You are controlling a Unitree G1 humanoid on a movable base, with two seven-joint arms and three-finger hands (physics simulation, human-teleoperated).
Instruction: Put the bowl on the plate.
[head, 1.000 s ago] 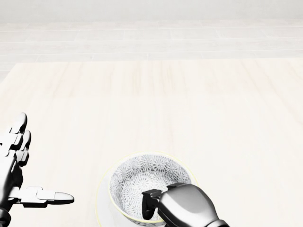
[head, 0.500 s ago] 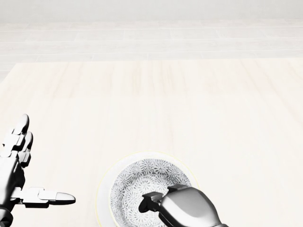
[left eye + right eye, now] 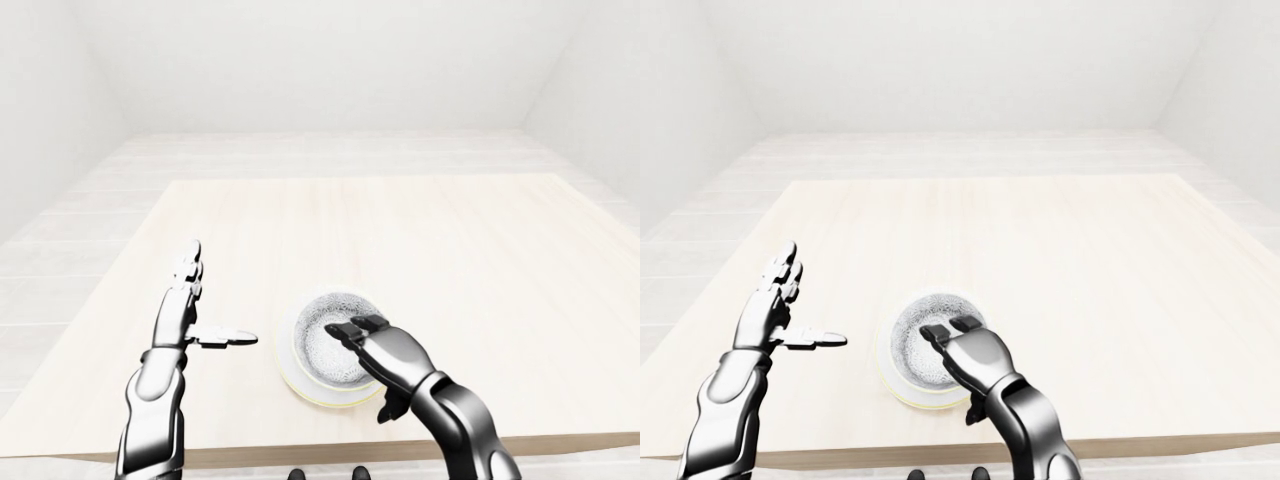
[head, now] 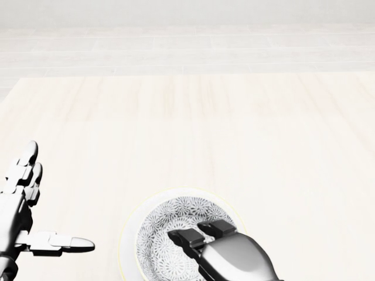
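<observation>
A white bowl [image 3: 322, 348] with a grey flower pattern inside stands upright on the pale, yellow-rimmed plate [image 3: 297, 383], near the bottom edge of the table [image 3: 420, 240]. My right hand [image 3: 358, 330] hovers over the bowl's right side. Its fingers [image 4: 187, 237] are stretched out flat above the rim and do not close on it. The hand hides the bowl's right wall. Left of the plate, my left hand [image 3: 215, 300] is open, with fingers pointing up the view and the thumb [image 4: 64, 241] pointing toward the plate without touching it.
The light wooden table fills most of the views. Its near edge [image 3: 330, 450] runs just below the plate. Pale floor and white walls surround the table.
The bowl has sunk from a slightly raised, tilted pose down flat onto the plate. My right hand's fingers have come off its rim and straightened. The left hand barely moved.
</observation>
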